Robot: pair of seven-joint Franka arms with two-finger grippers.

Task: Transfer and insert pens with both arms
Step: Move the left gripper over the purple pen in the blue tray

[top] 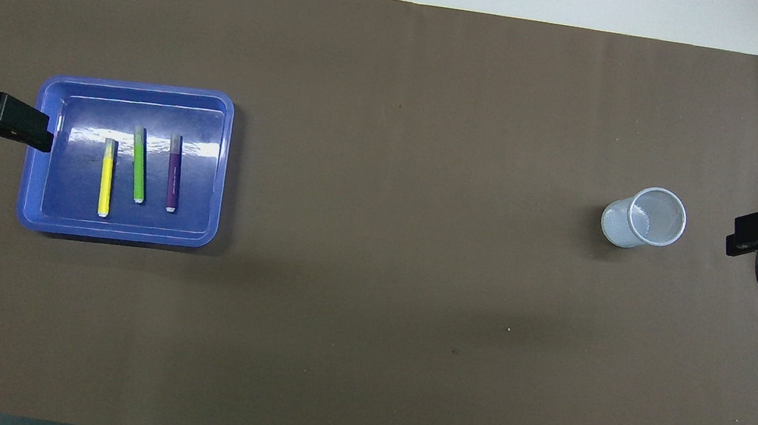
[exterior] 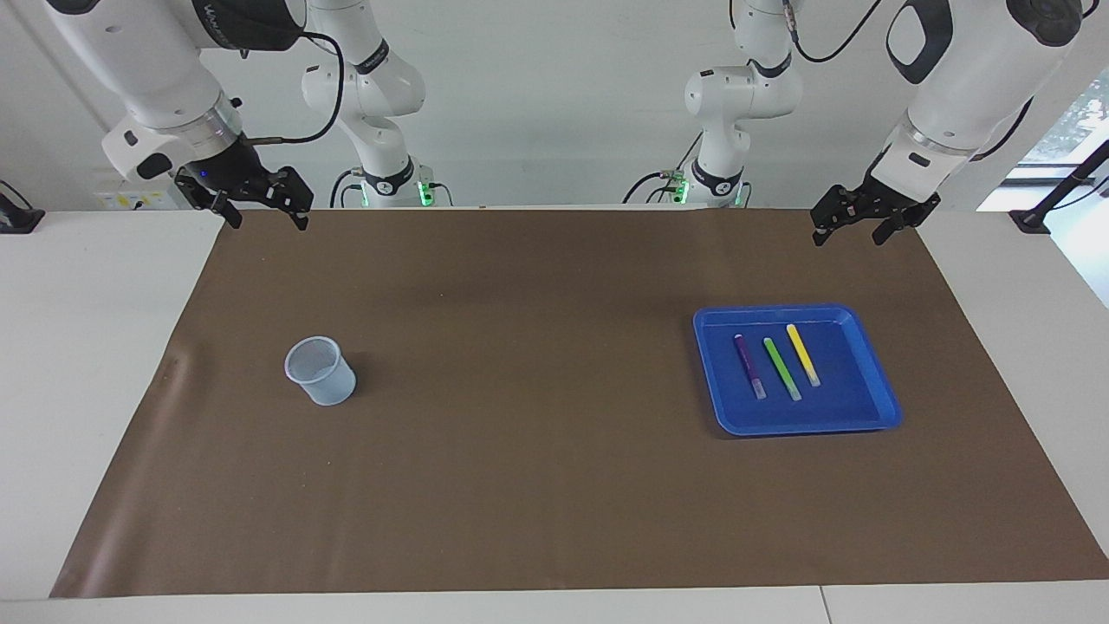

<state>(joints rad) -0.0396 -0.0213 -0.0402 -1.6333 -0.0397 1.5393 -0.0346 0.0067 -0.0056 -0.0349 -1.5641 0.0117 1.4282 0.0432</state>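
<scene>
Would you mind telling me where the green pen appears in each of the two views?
Facing view: green pen, middle of three in the blue tray, right of centre.
Overhead view: green pen, again the middle one, tray at left.
Shared landmark: the mesh cup at the table's right-arm end.

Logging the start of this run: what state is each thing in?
purple pen: lying in tray, capped
green pen: lying in tray, capped
yellow pen: lying in tray, capped
blue tray: flat on the mat
mesh cup: upright, empty
left claw: open, raised, waiting
right claw: open, raised, waiting
</scene>
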